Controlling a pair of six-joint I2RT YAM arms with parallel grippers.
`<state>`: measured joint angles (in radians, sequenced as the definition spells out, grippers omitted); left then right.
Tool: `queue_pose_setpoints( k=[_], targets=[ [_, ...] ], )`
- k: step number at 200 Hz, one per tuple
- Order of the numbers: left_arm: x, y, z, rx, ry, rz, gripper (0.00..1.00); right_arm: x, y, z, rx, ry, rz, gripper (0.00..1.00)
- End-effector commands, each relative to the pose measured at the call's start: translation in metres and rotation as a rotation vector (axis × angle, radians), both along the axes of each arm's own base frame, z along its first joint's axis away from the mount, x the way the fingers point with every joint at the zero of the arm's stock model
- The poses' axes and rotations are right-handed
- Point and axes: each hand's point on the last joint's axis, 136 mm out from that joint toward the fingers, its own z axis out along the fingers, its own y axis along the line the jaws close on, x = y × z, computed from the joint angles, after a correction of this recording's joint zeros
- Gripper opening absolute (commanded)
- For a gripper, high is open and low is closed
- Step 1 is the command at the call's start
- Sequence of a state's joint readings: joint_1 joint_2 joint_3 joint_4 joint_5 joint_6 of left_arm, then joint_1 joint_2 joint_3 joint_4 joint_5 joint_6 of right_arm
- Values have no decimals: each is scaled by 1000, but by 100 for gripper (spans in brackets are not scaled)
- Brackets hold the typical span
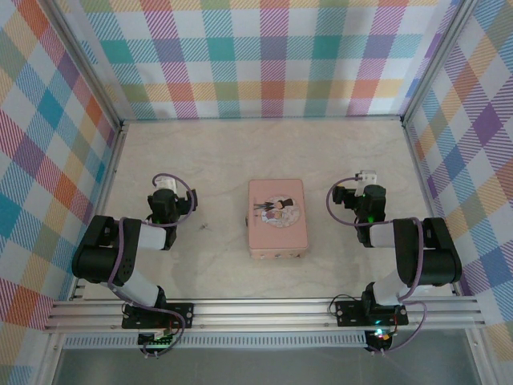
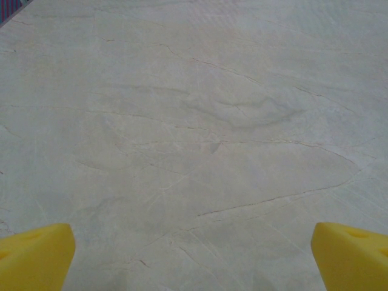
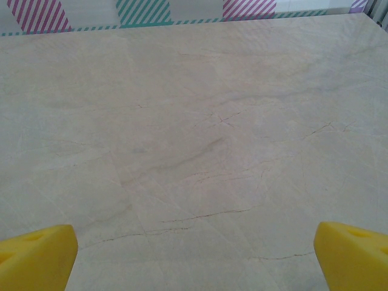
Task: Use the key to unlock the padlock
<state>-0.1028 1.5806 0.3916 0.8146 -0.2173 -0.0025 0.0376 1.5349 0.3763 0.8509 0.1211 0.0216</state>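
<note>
Yellow fingertips (image 2: 36, 257) sit closest to the lens in the left wrist view, one in each lower corner of the frame and far from each other. The left gripper (image 2: 194, 267) is therefore released, with its jaws spread wide, and the pale marbled table (image 2: 194, 121) lies between them. The right wrist view is almost the same: the right gripper (image 3: 194, 267) is also spread wide and released, with one yellow tip in each lower corner. Beyond it the table runs up to a strip of striped wall (image 3: 142, 9) along the top edge of the frame.

In the top view both grippers point toward the upper part of the frame. The left arm (image 1: 120, 249) is folded at lower left and the right arm (image 1: 413, 249) at lower right. Their bases stand on a metal rail (image 1: 264, 309) along the bottom.

A pink tin (image 1: 276, 218) with a cartoon couple on its lid lies flat in the middle of the table, between the two grippers and apart from both. A tiny dark speck (image 1: 206, 227) lies on the table between the left gripper and the tin, nearer to the gripper. It is too small to tell whether this is the padlock, so I cannot say with certainty where the padlock is. Checked walls (image 1: 272, 56) in many colours stand around the table.
</note>
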Motion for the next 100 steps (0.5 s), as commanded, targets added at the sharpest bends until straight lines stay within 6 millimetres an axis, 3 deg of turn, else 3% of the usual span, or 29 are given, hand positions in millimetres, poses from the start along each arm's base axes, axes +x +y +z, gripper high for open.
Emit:
queue_pose_setpoints(
  k=[1, 28, 61, 83, 100],
  targets=[
    [7, 2, 16, 1, -50, -4, 100, 7, -3, 14, 11, -41, -14, 100],
    [12, 2, 31, 4, -2, -1, 100, 6, -3, 30, 10, -19, -11, 100],
    [13, 2, 51, 11, 17, -1, 100, 0, 2, 66, 53, -8, 0, 100],
    [14, 4, 85, -67, -48, 39, 100, -5, 10, 95, 128, -34, 22, 100],
    [20, -9, 111, -250, -87, -1, 100, -15, 14, 109, 280, 5, -11, 100]
  ],
)
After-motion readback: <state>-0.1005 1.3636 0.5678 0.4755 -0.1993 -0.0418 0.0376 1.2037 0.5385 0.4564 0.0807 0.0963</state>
